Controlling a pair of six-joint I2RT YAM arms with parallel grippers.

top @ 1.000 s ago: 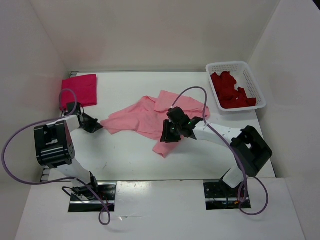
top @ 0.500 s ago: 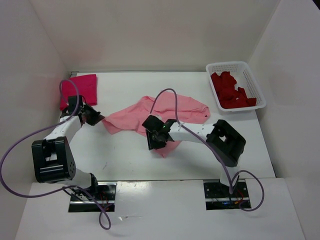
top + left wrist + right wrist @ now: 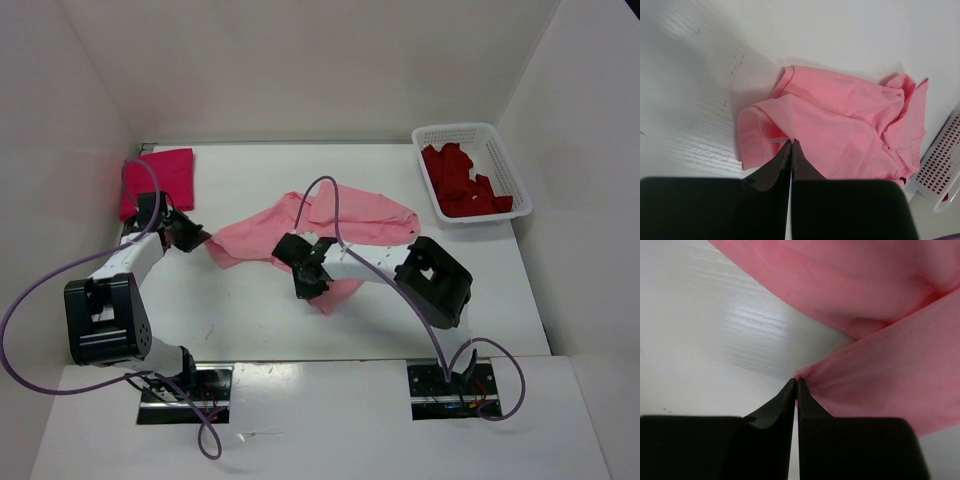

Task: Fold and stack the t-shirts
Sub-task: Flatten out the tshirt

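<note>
To drag the crumpled light pink t-shirt (image 3: pixel 345 215) flat, mid-surface (image 3: pixel 250 320) | right gripper (image 3: pixel 796 382) clamped on its near edge | left gripper (image 3: pixel 791 144) closed at its left end, hold unclear | magenta t-shirt (image 3: pixel 160 178) folded, far-left corner | dark red t-shirt (image 3: pixel 460 185) in basket (image 3: pixel 455 130) | likely 1 of 3 done

The left gripper (image 3: pixel 791 144) occupies the lower middle of the frame, its two dark fingers pressed flat together with no gap, and their tips meet at the near edge of the light pink t-shirt (image 3: pixel 840 120); whether cloth is caught between them cannot be determined. The t-shirt lies crumpled and unfolded on the white table (image 3: pixel 705 75), a sleeve at its left and bunched folds at its right. A white perforated basket (image 3: pixel 940 165) stands just right of the t-shirt, cut off by the frame edge.
</note>
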